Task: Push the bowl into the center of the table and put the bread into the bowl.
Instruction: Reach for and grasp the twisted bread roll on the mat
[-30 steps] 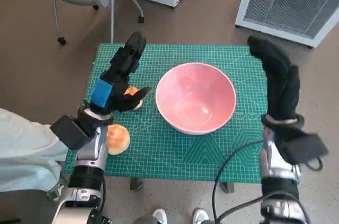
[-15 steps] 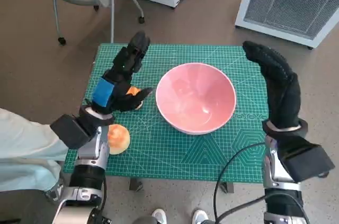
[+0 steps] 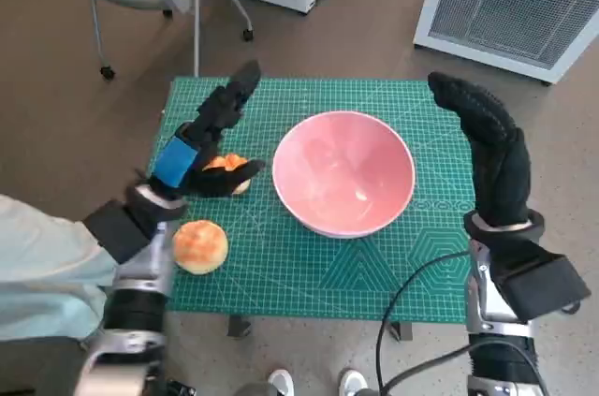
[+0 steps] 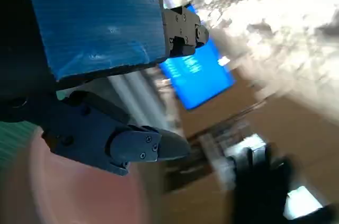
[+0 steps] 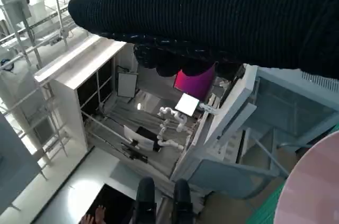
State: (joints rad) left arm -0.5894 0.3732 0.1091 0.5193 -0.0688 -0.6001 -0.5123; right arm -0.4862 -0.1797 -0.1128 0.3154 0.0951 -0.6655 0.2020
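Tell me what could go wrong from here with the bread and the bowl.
The left hand hovers open over one bread roll near the pink bowl; closing carelessly could nudge the roll against the bowl's rim instead of gripping it. The second bread roll lies close to the table's front left edge, beside the left forearm, so an arm swing might knock it off. The right hand is raised beside the bowl; lowering it could shove the bowl off centre.
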